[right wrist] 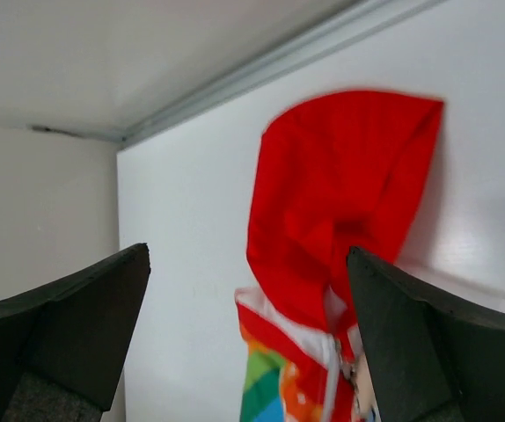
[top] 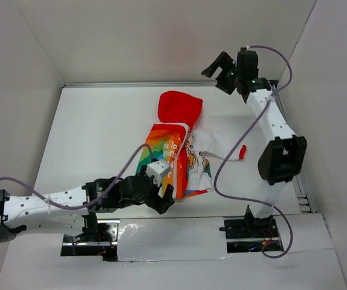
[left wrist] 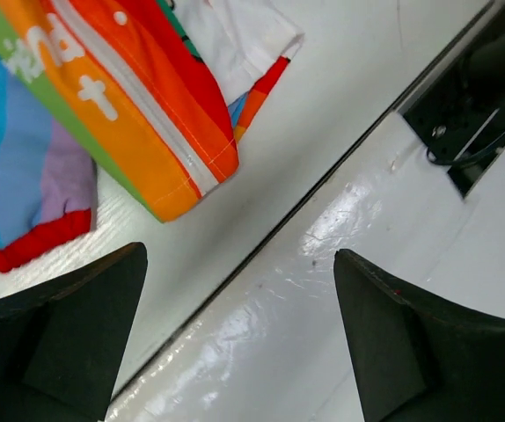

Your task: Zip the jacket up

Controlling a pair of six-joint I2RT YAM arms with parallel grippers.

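Rainbow-striped jacket (top: pixel 176 163) flat on table (top: pixel 101 133), front open; left gripper (left wrist: pixel 239 264), right gripper (top: pixel 217 75) both spread wide, empty.

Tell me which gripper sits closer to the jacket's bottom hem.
The left gripper: it hovers open beside the jacket, at its rainbow hem. The right gripper hangs far off, beyond the red hood.

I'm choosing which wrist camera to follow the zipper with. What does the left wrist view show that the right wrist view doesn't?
Only the left wrist view: the jacket at its bottom hem, the lower zipper tape, a red cuff and a black mounting plate.
Only the right wrist view: the red hood and the back wall.
Both: rainbow fabric, the white table, and an open gripper holding nothing, the left gripper and the right gripper.
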